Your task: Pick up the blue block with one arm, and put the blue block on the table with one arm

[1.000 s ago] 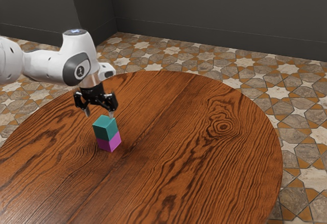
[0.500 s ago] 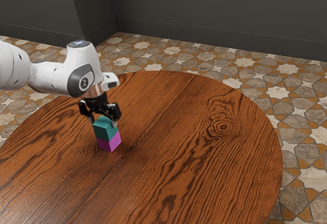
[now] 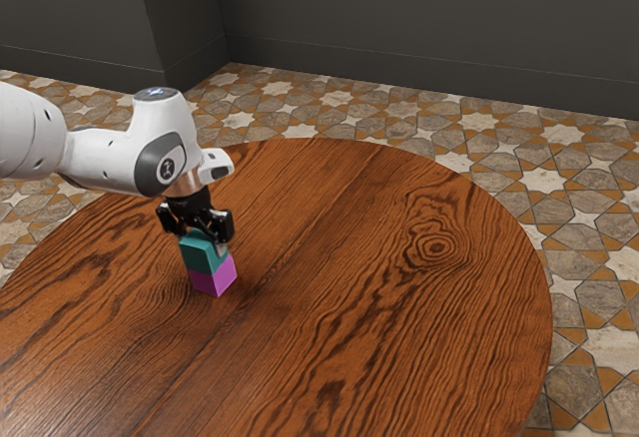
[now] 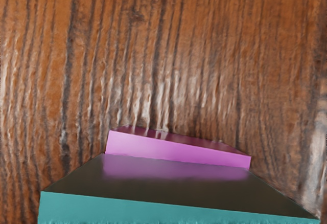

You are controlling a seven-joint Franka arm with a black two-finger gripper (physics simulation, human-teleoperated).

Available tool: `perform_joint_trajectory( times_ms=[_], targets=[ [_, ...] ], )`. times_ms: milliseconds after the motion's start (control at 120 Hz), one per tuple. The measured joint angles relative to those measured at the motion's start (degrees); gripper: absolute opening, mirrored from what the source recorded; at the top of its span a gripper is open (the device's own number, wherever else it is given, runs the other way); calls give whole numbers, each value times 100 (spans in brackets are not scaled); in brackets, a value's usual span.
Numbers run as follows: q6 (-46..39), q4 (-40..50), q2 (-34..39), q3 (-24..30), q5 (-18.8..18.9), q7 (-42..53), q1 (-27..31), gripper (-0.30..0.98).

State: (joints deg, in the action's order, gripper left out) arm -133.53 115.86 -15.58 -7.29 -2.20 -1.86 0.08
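Exterior view: the tool point(image 3: 203, 243), black and angular, is clamped on the blue block point(image 3: 204, 259), a sharp-edged teal cube directly above the magenta block point(image 3: 214, 283). The 2 cubes' edges sit slightly out of line; whether they touch, I cannot tell. The magenta cube rests on the round wooden tabletop point(image 3: 349, 297), glossy reddish brown with dark wavy grain and 1 ringed knot. In the wrist view, 1 dark, smooth face of the blue block carries a soft magenta sheen.
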Motion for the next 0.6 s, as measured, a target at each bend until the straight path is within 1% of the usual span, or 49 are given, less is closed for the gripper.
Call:
perform_joint_trajectory(
  times_ms=[100,233,358,425,517,600],
  targets=[
    [-3,-52,38,-4,53,22,-13,43],
    [7,-478,-35,28,259,40,-72,40],
    [41,-1569,-770,150,395,51,-133,39],
    [63,-1979,-1146,198,415,56,-122,39],
    [87,-2346,-1604,333,416,65,-6,39],
    [101,-2458,-1798,404,414,75,77,39]
  ],
)
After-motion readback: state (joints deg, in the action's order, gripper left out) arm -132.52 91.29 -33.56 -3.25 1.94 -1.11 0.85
